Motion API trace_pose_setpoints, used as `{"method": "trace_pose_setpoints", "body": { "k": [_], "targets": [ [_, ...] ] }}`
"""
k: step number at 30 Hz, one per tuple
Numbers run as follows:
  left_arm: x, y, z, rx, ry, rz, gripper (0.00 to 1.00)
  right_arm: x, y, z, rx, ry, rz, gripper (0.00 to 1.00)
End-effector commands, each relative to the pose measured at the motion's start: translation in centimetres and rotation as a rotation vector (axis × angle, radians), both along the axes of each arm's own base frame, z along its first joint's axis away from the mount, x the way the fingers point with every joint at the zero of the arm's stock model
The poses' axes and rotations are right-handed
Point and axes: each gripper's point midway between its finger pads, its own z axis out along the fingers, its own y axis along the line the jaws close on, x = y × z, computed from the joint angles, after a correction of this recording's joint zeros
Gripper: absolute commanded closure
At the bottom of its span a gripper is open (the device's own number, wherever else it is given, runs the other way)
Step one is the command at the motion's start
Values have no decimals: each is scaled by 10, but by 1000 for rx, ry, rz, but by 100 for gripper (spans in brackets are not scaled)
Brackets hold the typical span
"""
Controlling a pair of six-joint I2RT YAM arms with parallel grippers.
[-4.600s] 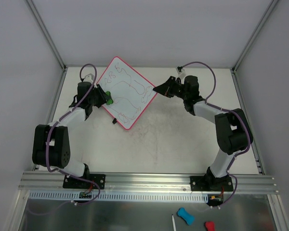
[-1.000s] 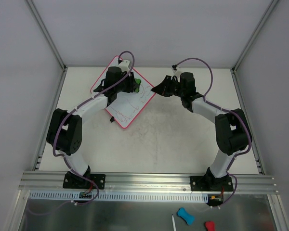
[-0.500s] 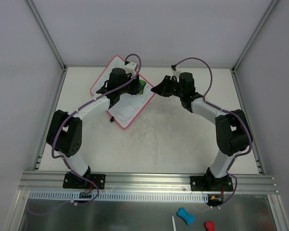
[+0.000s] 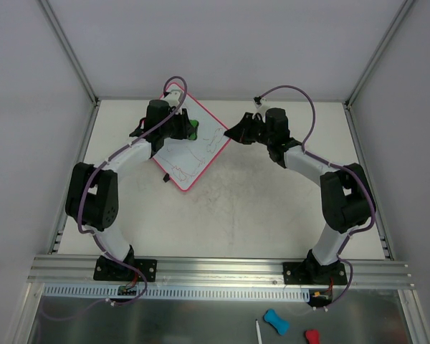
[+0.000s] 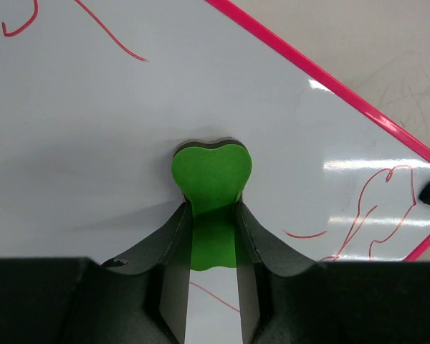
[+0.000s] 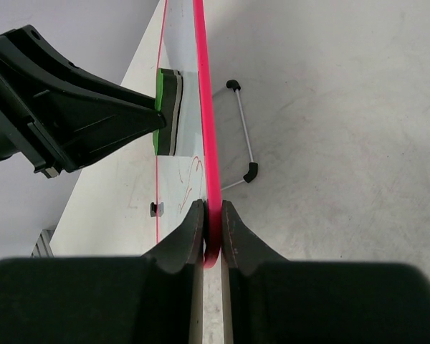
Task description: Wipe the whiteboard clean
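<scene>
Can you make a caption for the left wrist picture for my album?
Left gripper holds a green eraser flat on the whiteboard, red scribbles nearby.

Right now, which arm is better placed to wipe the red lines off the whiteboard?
Left. The left gripper is shut on the green eraser, which is pressed against the whiteboard near red lines. The right gripper is shut on the board's pink rim, holding it.

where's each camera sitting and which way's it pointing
Top external: above, behind the bases, looking down at the table; both arms show.
Left wrist: behind the left gripper, shut on the eraser, facing the whiteboard.
Right wrist: behind the right gripper, pinching the rim, looking along the whiteboard's edge.
Wrist views share eraser and whiteboard.
</scene>
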Motion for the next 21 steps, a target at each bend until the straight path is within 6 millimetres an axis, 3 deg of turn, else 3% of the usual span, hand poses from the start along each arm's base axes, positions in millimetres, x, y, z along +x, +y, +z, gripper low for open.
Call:
{"method": "trace_pose_setpoints", "body": {
  "k": [1,14,21],
  "targets": [
    [-29,8,-52,85,159,-16,100,-32,34,12,1,-67,141,100],
    [-68,-47,-26,108,7,-205,100,-32,36,11,0,-66,143,100],
    [-78,-73,-20,141,-39,-256,100,-34,38,11,2,-66,148,100]
  ]
}}
